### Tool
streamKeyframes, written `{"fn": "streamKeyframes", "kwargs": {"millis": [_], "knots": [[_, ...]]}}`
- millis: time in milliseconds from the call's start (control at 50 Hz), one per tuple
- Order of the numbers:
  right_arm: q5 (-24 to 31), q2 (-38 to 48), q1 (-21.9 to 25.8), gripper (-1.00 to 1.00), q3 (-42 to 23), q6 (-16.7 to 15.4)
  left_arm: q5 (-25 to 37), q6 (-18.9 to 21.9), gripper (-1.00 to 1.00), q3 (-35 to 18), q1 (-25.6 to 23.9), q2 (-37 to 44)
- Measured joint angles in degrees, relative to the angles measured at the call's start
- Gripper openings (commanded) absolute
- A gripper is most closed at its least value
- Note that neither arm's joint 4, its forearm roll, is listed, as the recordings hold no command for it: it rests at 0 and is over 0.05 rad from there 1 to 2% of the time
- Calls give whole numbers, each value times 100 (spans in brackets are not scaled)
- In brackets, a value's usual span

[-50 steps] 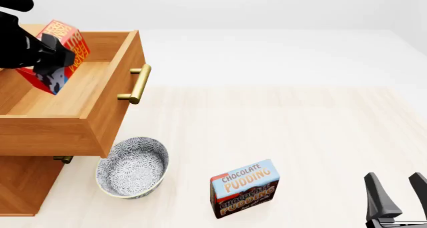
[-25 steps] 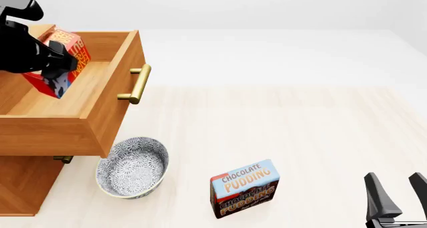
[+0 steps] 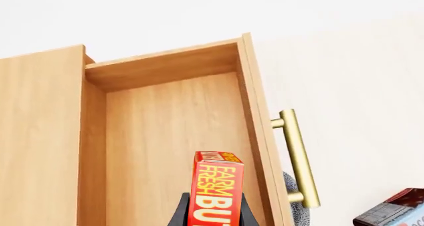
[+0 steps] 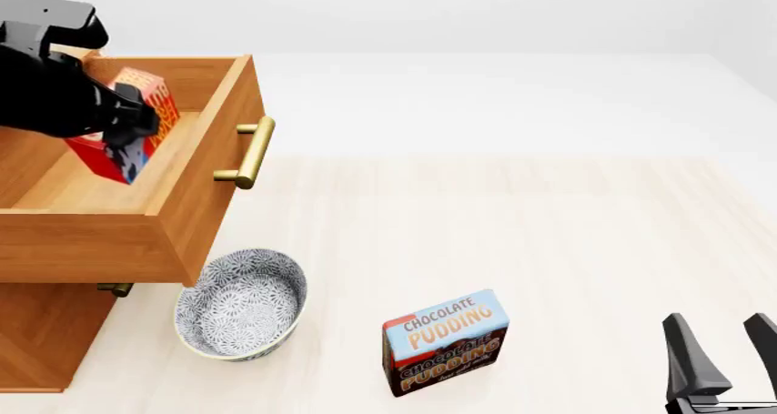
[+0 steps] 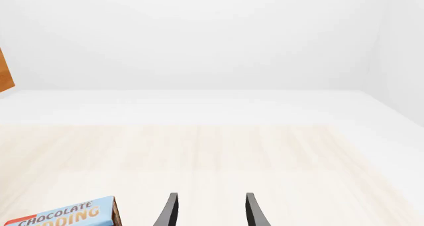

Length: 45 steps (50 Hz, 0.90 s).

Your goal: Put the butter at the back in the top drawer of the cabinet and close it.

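L gripper (image 4: 126, 127) grips butter (image 4: 136, 123) above open top drawer (image 4: 182, 205), clear of walls.

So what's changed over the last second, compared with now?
The left end effector, shut on the butter, has carried it rightward and slightly down over the open top drawer; the box is not released. The right end effector stayed open and parked, and the bowl, the pudding box and the drawer have not moved.
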Motion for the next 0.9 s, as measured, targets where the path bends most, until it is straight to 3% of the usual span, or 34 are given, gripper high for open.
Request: {"fn": "streamKeyframes", "kwargs": {"millis": [900], "knots": [[0, 0, 0, 100, 0, 0, -121, -50, -100, 167, 343, 172]]}}
